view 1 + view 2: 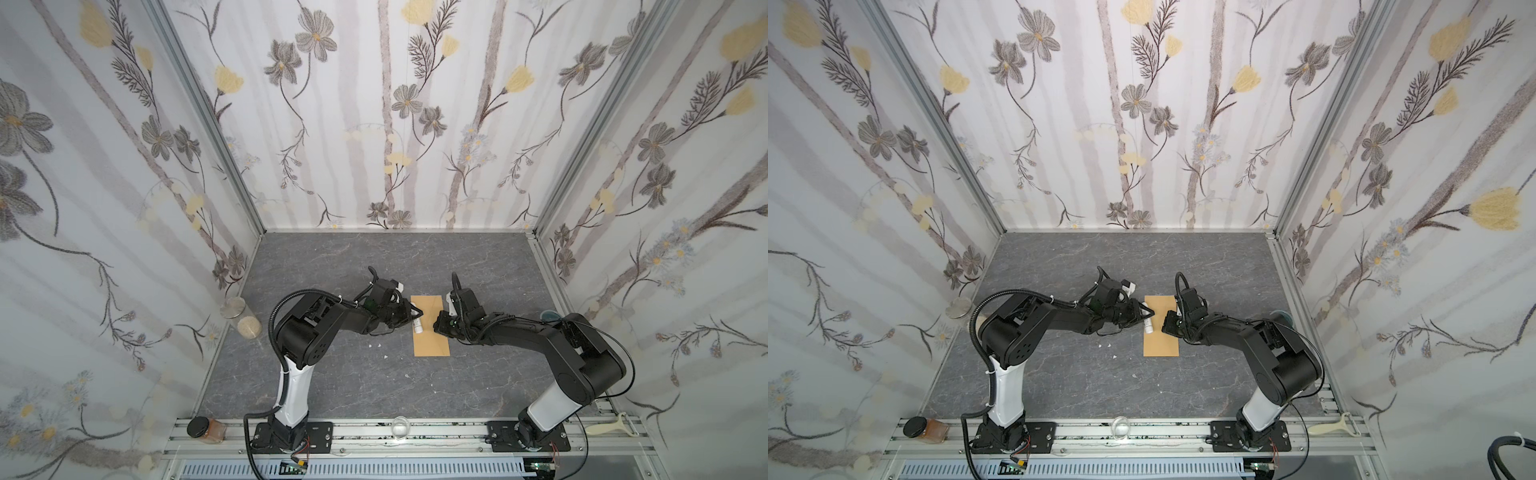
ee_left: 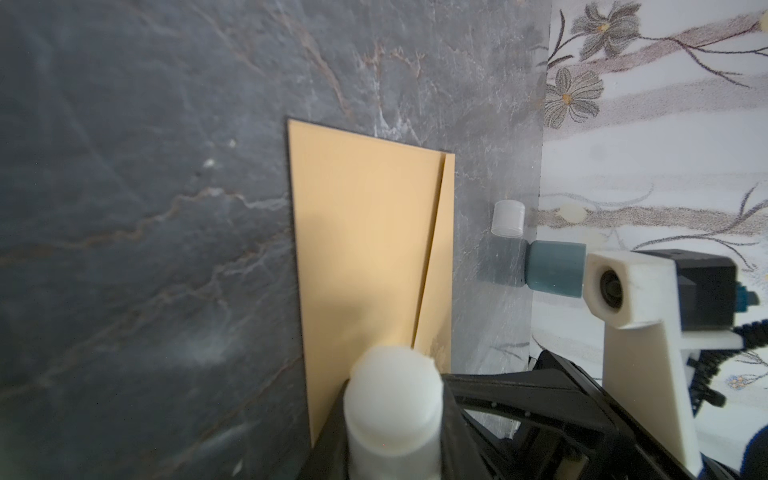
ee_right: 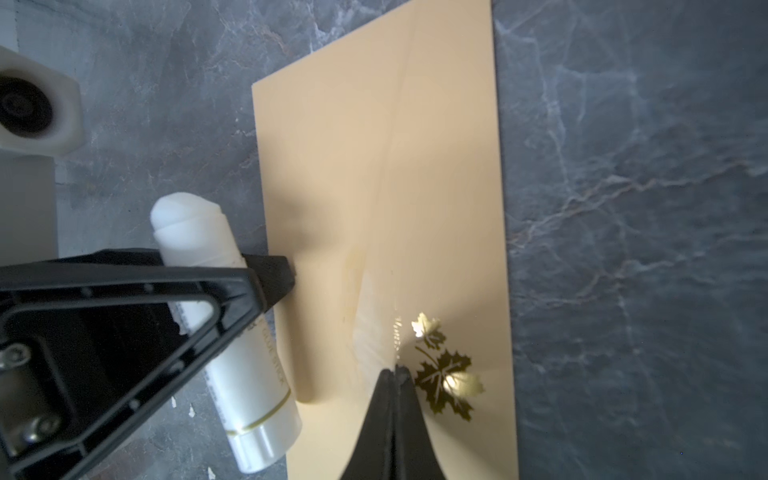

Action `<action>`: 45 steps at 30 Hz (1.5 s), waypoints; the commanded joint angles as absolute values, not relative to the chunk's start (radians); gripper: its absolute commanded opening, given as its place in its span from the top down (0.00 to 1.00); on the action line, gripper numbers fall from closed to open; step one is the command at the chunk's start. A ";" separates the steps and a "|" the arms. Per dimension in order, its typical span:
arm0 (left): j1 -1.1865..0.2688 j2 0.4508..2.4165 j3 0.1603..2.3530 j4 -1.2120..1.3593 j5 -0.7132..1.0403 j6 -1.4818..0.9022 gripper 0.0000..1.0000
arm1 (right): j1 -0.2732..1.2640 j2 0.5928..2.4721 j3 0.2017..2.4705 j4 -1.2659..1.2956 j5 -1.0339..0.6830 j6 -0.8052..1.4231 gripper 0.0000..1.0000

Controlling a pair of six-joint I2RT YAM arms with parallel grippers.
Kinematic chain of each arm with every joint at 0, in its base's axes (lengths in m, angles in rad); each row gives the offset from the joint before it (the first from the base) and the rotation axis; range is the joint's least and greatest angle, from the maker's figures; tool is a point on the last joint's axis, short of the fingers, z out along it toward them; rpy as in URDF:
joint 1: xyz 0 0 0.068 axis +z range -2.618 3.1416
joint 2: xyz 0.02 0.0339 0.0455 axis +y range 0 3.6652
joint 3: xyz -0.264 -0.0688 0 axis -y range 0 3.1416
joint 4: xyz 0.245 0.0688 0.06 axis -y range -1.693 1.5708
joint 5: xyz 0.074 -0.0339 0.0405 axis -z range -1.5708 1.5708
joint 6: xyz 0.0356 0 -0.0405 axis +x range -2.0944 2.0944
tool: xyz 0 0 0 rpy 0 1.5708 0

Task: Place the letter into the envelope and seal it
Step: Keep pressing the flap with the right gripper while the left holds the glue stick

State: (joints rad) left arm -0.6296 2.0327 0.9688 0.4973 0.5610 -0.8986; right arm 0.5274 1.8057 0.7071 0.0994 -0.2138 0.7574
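The tan envelope (image 1: pixel 431 332) (image 1: pixel 1160 338) lies flat mid-table with its flap folded down. A gold leaf sticker (image 3: pixel 446 374) sits by the flap's point. The letter does not show in any view. My left gripper (image 1: pixel 415 319) (image 1: pixel 1147 319) (image 2: pixel 395 419) is shut on a white glue stick (image 1: pixel 417 326) (image 2: pixel 392 386) (image 3: pixel 249 390), held over the envelope's left edge with its bare glue end uppermost. My right gripper (image 1: pixel 436 327) (image 1: pixel 1165 326) (image 3: pixel 395 370) is shut with nothing between its jaws. Its tips rest on the flap's point beside the sticker, where a shiny smear shows.
A clear cap (image 2: pixel 508 218) and a teal cup (image 2: pixel 555 268) stand by the right wall. A jar (image 1: pixel 232 307) and a beige ball (image 1: pixel 249 327) sit at the left wall. White crumbs (image 1: pixel 376 345) lie near the envelope. A spice jar (image 1: pixel 205 430), a glass (image 1: pixel 400 427) and a peeler (image 1: pixel 611 428) rest on the front rail.
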 commanded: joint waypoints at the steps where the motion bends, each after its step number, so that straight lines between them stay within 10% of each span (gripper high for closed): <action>1: -0.631 2.048 0.966 0.374 0.523 -0.900 1.00 | 0.527 1.836 0.724 0.121 -0.214 0.755 1.00; 45: -0.631 2.049 0.975 0.374 0.520 -0.897 1.00 | 0.511 1.967 0.830 0.171 -0.240 0.743 1.00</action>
State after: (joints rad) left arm -0.6300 2.0354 0.9749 0.4908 0.5613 -0.8978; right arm 0.5030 1.9419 0.8211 0.1795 -0.2268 0.7319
